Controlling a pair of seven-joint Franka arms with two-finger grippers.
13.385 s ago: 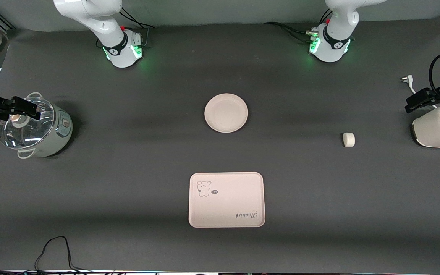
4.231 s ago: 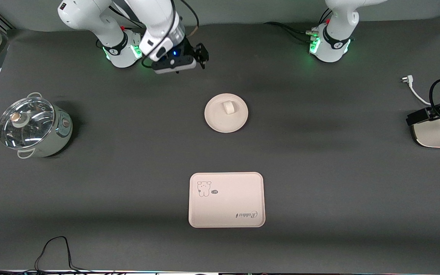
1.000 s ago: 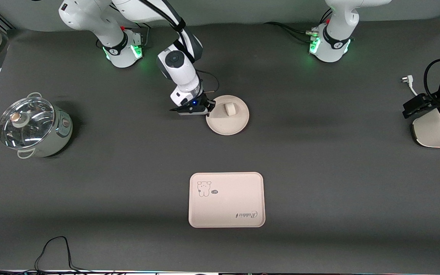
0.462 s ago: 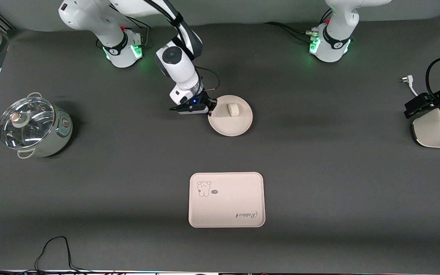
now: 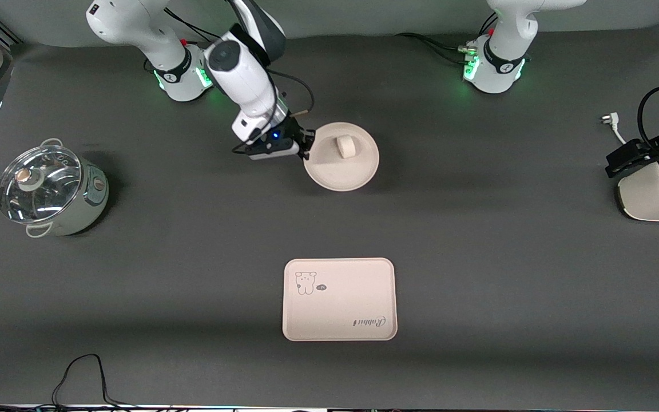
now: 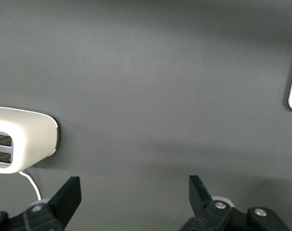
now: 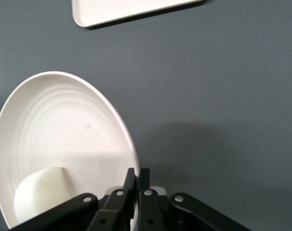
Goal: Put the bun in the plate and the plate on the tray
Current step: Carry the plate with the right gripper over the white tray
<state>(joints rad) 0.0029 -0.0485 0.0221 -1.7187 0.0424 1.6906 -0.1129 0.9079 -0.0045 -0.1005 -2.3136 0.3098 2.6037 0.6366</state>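
The round cream plate point(image 5: 335, 174) hangs above the table, between the arms' bases and the tray, held by its rim. My right gripper point(image 5: 305, 147) is shut on that rim at the side toward the right arm's end. The small white bun point(image 5: 345, 147) lies on the plate. In the right wrist view the right gripper point(image 7: 137, 173) pinches the plate's point(image 7: 64, 130) edge, with the bun point(image 7: 40, 197) beside the fingers. The cream-pink tray point(image 5: 341, 312) lies flat, nearer the front camera, and its edge point(image 7: 126, 9) shows here too. My left gripper point(image 5: 621, 155) waits open over the toaster, its jaws point(image 6: 133, 185) holding nothing.
A white toaster point(image 5: 655, 197) stands at the left arm's end, with its plug point(image 5: 610, 120) loose beside it. A glass-lidded pot point(image 5: 49, 189) stands at the right arm's end. A black cable point(image 5: 78, 372) lies by the table's front edge.
My right gripper has lifted the plate with the bun off the table and drawn it slightly toward the arms' bases. The left arm has stayed still.
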